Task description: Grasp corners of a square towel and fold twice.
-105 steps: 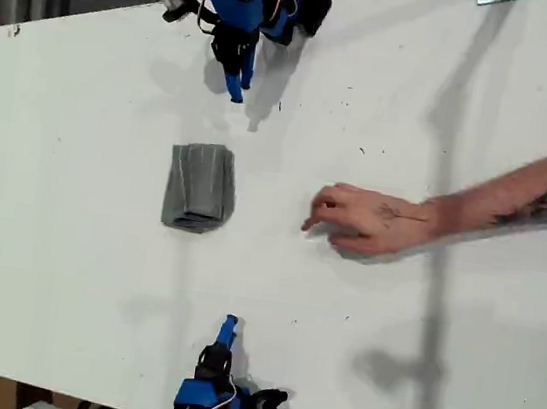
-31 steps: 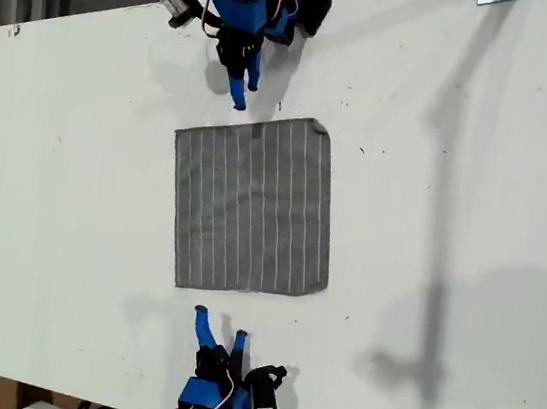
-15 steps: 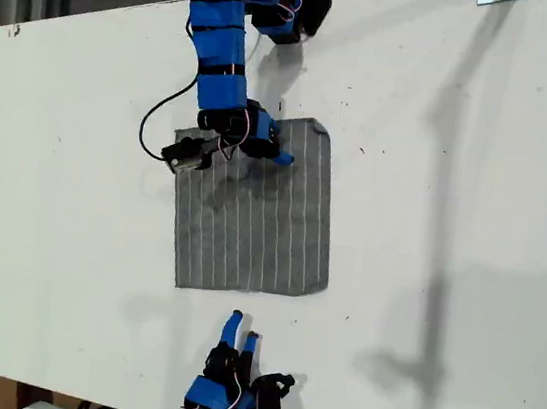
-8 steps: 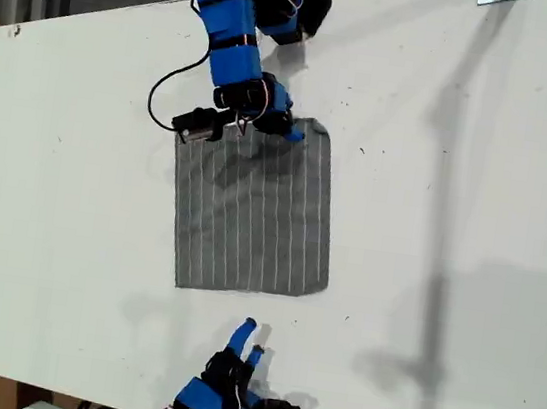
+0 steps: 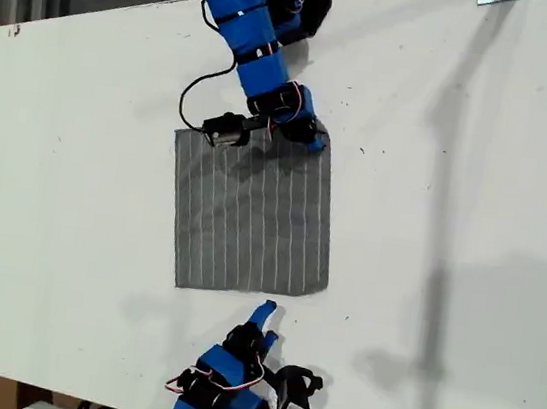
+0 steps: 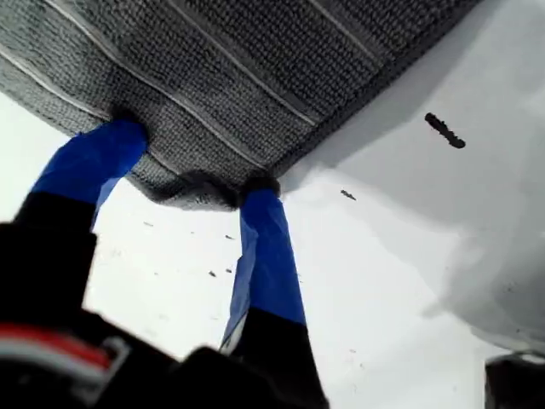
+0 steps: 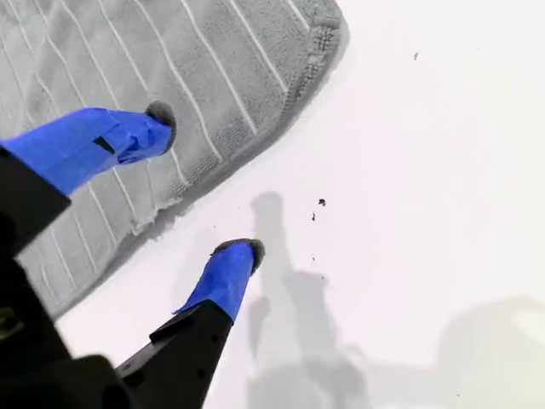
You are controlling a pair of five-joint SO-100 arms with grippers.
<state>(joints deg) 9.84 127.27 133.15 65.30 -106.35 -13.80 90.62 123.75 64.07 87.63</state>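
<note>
The towel point(image 5: 252, 212) lies flat and spread open in the middle of the desk point(image 5: 477, 191), stripes running up and down in the exterior view. No fold in it yet.

My first pincer point(image 6: 192, 166) is down at the corner point(image 6: 196, 194) by the exterior view's upper right. Both blue tips press on the cloth, partly apart, and a small hump of hem bulges between them. It looks placed to gather that corner for a pinch, though the jaws are not closed on it.

My second pincer point(image 7: 203, 181) hangs above the desk at the towel's near edge, by the exterior view's bottom. It's wide open, holding nothing. One tip sits over the cloth and the other over bare desk, straddling the hem, with the lower right corner point(image 7: 328, 25) just ahead. I judge that it is lining up for that corner, so both arms can lift the same side together for the first fold.
</note>
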